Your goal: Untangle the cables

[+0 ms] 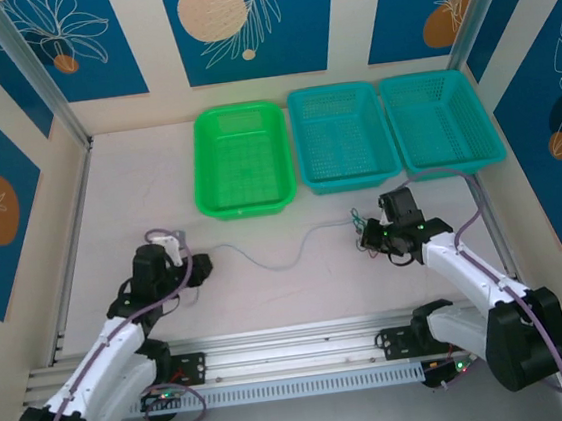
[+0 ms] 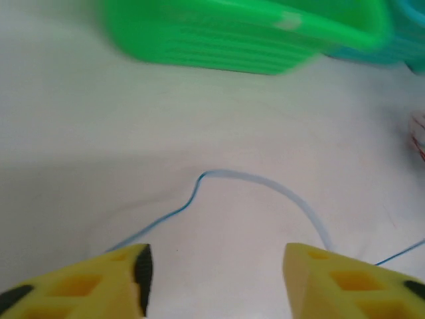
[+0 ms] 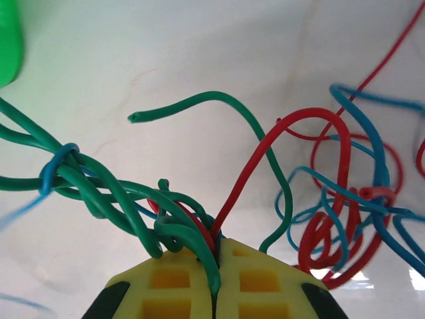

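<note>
Presently the right claw (image 3: 216,256) grips green and red cables (image 3: 109,186), jaws shut. The left claw (image 2: 216,266) stands open over a blue strand (image 2: 246,177); overhead, it spans the tabletop (image 1: 271,302).

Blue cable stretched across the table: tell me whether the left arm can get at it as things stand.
Probably yes. The blue cable lies on bare table just ahead of the open left end effector, with nothing between them.
</note>
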